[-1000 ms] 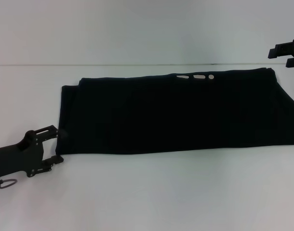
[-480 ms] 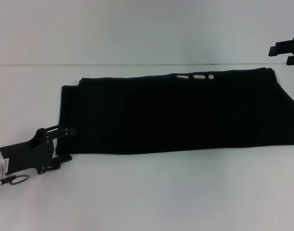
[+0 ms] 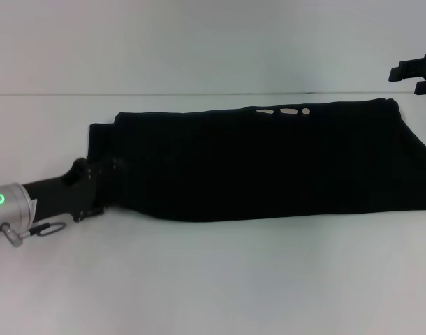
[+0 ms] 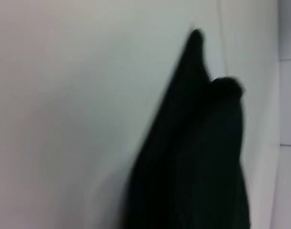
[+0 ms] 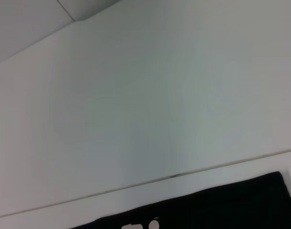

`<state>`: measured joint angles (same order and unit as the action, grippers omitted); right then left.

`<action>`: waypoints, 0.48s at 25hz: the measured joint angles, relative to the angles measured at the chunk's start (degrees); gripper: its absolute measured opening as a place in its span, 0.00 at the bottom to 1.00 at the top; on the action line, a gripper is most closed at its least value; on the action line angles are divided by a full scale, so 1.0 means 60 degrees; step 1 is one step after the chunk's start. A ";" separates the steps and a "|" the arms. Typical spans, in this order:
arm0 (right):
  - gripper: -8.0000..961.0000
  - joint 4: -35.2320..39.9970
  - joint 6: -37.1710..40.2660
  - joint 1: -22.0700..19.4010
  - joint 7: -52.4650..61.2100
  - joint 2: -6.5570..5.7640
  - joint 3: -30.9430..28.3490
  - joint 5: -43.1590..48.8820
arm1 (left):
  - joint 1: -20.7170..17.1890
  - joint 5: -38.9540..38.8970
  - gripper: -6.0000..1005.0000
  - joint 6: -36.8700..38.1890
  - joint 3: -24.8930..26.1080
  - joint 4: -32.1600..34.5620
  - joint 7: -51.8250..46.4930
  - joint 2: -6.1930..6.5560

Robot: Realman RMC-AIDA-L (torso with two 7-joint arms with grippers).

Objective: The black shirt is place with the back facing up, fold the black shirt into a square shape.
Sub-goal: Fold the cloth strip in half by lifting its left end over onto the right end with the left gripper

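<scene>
The black shirt [image 3: 269, 164], folded into a long band, is lying across a white worktop [image 3: 220, 279] fronting a pale wall [image 3: 199, 42]. Left pincer [image 3: 109, 183] is meeting its near-left corner, grip unreadable; right pincer [image 3: 417, 73] is hovering beyond its far-right corner, open and empty.

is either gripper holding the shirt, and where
Cannot tell. The left gripper is at the shirt's near left corner, its fingers lost against the black cloth. The right gripper holds nothing.
</scene>
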<state>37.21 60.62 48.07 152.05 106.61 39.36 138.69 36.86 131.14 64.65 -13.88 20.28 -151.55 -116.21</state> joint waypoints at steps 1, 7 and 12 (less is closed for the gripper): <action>0.72 0.0000 0.0001 -0.0003 -0.0001 0.0000 -0.0004 -0.0001 | 0.0007 -0.0184 0.78 -0.0006 0.0009 -0.0005 0.0163 -0.0004; 0.72 0.0007 0.0001 -0.0026 -0.0001 0.0001 -0.0013 -0.0001 | -0.0040 -0.0787 0.78 0.0078 -0.0171 -0.0052 0.0797 -0.0008; 0.72 0.0003 -0.0035 -0.0047 0.0000 0.0023 -0.0044 -0.0016 | -0.0012 -0.0594 0.76 -0.0179 -0.0576 -0.0116 0.0494 -0.0022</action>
<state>37.23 60.41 47.79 152.05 106.75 39.10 138.60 36.79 127.57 63.57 -17.33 19.58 -148.59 -116.35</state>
